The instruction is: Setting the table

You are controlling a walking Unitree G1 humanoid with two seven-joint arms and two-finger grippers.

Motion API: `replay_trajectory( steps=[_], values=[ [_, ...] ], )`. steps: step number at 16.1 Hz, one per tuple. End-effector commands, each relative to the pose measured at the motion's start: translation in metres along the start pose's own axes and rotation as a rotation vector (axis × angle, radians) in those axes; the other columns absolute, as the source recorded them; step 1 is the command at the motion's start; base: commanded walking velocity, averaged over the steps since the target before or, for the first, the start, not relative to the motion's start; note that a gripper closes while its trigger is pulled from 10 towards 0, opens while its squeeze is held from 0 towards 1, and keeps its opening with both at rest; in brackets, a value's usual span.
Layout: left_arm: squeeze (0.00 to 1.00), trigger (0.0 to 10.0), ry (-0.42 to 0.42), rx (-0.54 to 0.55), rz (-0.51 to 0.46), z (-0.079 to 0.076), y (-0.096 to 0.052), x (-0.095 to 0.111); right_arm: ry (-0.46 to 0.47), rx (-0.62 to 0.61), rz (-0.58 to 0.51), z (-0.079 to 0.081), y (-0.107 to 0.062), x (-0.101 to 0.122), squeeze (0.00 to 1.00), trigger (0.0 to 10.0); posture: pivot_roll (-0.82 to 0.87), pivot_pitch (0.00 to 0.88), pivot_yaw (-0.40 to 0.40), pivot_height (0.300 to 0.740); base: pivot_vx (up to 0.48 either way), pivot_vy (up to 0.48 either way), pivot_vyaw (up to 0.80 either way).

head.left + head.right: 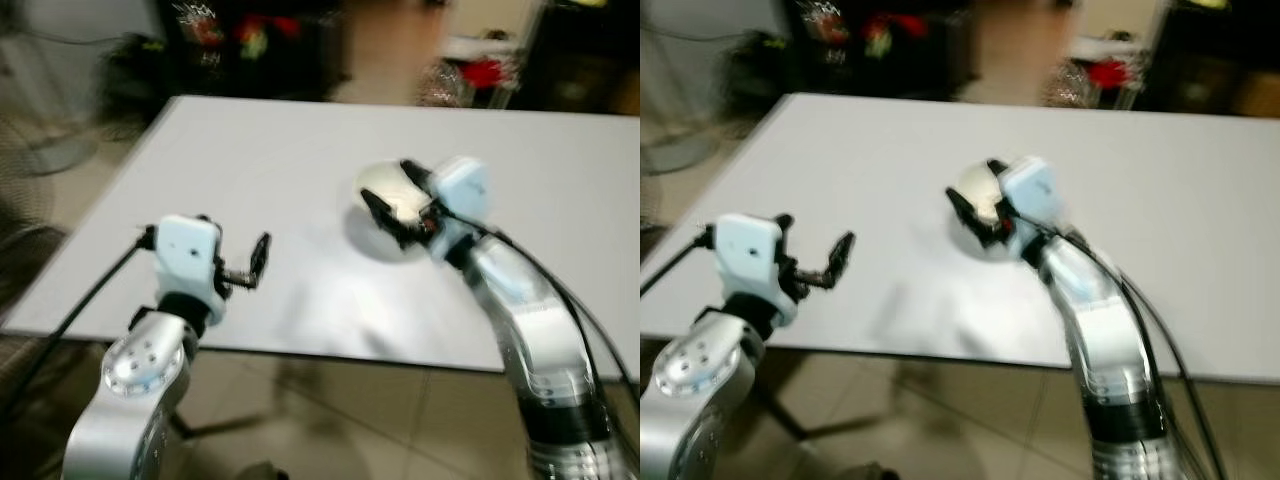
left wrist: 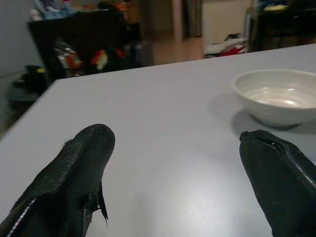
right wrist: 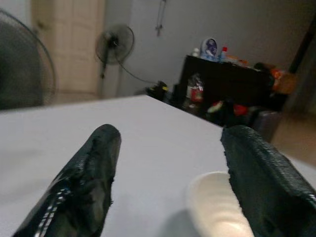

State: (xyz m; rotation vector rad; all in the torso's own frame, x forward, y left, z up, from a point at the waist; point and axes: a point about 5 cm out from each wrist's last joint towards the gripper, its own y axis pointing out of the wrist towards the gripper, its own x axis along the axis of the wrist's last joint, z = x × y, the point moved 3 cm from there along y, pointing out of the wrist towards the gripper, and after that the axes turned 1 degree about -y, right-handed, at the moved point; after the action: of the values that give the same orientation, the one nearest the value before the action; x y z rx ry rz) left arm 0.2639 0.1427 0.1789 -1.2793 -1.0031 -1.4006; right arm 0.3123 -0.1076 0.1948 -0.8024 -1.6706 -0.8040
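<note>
right pincer (image 1: 388,197) — hovering released over the white bowl (image 1: 392,208), fingers clear of its rim | bowl sitting mid-surface (image 1: 280,150) | left pincer (image 1: 812,246) — gaping released above the near edge, well apart from bowl

A tabletop (image 1: 250,160) stretches ahead of the robot, its near edge closest to the robot's body. A bowl (image 1: 392,205) sits on the tabletop, roughly midway between the left and right edges and nearer the near edge than the far one. The right hand (image 1: 392,190) hovers above the bowl, its fingers open and clear of the rim. The left hand (image 1: 240,262) hovers over the tabletop close to the near edge, toward the near-left corner, well apart from the bowl. Beyond the far edge stands a cabinet (image 3: 227,81), and a standing fan (image 3: 114,45) beside it.
</note>
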Motion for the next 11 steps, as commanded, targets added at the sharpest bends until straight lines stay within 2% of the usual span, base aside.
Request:
replay_trajectory(
  steps=[1,4,6,8,11],
  values=[
    [0.00,10.0,0.020,0.009,-0.007,0.002,0.001,0.000,0.042,-0.040,0.031,0.005,-0.013,0.001,1.00,10.0,-0.06,0.000,0.080,0.740,0.000,0.000,0.80],
    [0.00,10.0,-0.013,0.037,-0.005,0.007,-0.002,-0.001,0.099,-0.124,0.088,0.009,-0.031,-0.004,1.00,10.0,-0.07,0.000,0.085,0.740,0.000,0.000,0.80],
    [0.00,10.0,-0.034,0.062,0.014,0.009,-0.006,-0.007,0.105,-0.155,0.134,0.009,-0.040,-0.010,1.00,10.0,-0.08,0.000,0.075,0.740,0.000,0.000,0.80],
    [0.00,10.0,-0.025,0.063,0.036,0.008,-0.012,-0.015,0.111,-0.164,0.166,0.010,-0.043,-0.009,1.00,10.0,-0.08,0.000,0.070,0.740,0.000,0.000,0.80],
    [0.00,10.0,-0.024,0.080,0.036,0.014,-0.017,-0.014,0.115,-0.160,0.187,0.010,-0.045,-0.012,1.00,10.0,-0.08,0.000,0.070,0.740,0.000,0.000,0.80]
  ],
)
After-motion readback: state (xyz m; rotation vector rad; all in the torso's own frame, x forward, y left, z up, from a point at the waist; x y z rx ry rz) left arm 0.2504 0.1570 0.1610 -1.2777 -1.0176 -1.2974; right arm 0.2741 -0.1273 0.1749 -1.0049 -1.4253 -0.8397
